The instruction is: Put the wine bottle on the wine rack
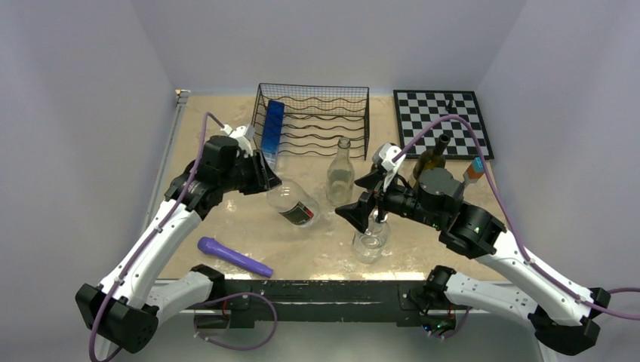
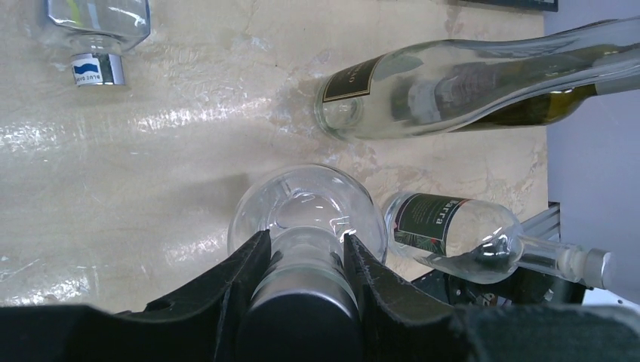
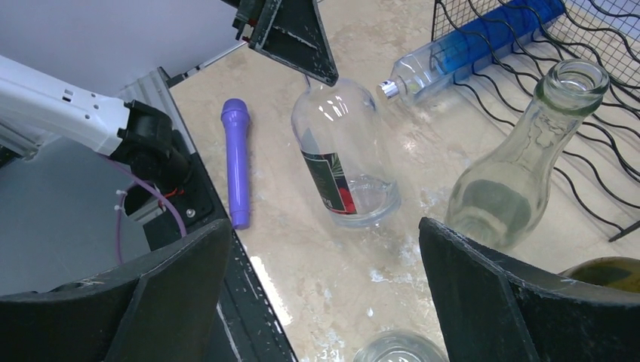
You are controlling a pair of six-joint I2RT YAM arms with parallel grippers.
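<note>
The black wire-mesh wine rack [image 1: 324,124] stands at the back of the table; a corner shows in the right wrist view [image 3: 528,56]. My left gripper [image 1: 266,179] [image 2: 306,243] is shut on the black-capped neck of a clear wine bottle [image 1: 294,205] [image 2: 306,204] with a dark and red label. The bottle is tilted in front of the rack, its base on or just above the table [image 3: 340,162]. My right gripper [image 1: 356,197] [image 3: 323,226] is open and empty, above a round clear bottle [image 1: 370,241] [image 3: 396,348].
A blue bottle [image 1: 272,130] [image 3: 468,45] lies in the rack's left side. An uncapped clear bottle [image 1: 341,172] [image 3: 513,166] stands right of the held bottle. An olive bottle [image 1: 432,157], a blue-capped bottle [image 1: 474,169] and a chessboard [image 1: 444,121] are at the right. A purple cylinder [image 1: 234,256] lies near the front edge.
</note>
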